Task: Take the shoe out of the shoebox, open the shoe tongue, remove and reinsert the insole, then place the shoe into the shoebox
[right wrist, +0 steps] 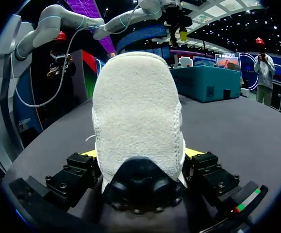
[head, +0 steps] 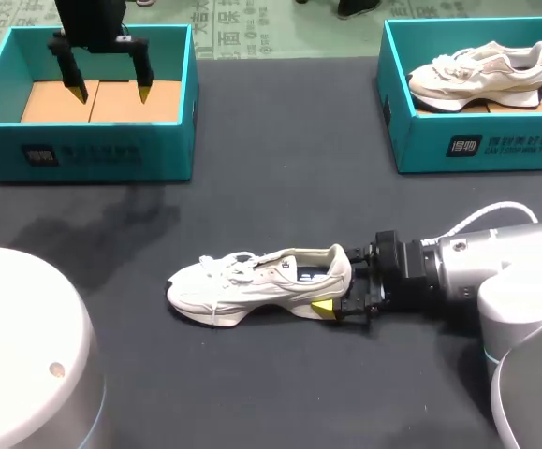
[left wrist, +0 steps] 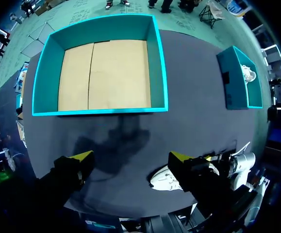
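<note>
A cream-white mesh running shoe (head: pixel 252 283) lying on its sole on the dark bench (head: pixel 280 187), heel clamped between the two fingers of the right hand (head: pixel 338 285), toe pointing away from it, left hand (head: pixel 109 92) spread wide and holding nothing, above the empty teal cardboard shoebox (head: pixel 93 150), well apart from the shoe.

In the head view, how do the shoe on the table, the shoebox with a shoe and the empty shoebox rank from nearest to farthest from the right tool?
1. Shoe on the table: gripped at its heel by the right tool.
2. Shoebox with a shoe: far side, right.
3. Empty shoebox: far side, left.
</note>
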`<action>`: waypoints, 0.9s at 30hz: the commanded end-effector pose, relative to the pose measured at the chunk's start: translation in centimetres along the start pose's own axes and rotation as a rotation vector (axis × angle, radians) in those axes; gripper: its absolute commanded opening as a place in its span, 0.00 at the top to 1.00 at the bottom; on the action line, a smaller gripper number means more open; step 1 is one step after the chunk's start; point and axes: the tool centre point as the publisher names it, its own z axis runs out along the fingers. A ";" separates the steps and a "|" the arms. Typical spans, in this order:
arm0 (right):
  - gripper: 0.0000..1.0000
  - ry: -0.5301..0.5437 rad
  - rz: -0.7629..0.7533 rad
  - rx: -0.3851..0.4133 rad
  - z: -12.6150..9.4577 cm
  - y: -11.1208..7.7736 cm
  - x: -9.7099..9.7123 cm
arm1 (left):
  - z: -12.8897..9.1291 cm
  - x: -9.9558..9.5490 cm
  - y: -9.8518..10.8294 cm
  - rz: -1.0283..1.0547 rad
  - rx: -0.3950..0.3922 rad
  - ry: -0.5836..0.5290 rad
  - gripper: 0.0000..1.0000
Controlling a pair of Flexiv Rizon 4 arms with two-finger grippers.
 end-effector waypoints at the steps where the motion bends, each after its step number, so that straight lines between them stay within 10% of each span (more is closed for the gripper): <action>1: 1.00 0.001 0.000 0.005 0.5 -0.1 0.0 | 0.4 1.3 2.6 0.005 0.060 0.005 0.00; 13: 1.00 0.001 0.000 0.005 0.5 -0.1 0.0 | 0.8 5.6 6.3 0.032 0.021 0.032 0.00; 27: 1.00 0.001 0.000 0.005 0.5 -0.1 0.0 | 0.8 5.6 6.3 0.032 0.021 0.032 0.00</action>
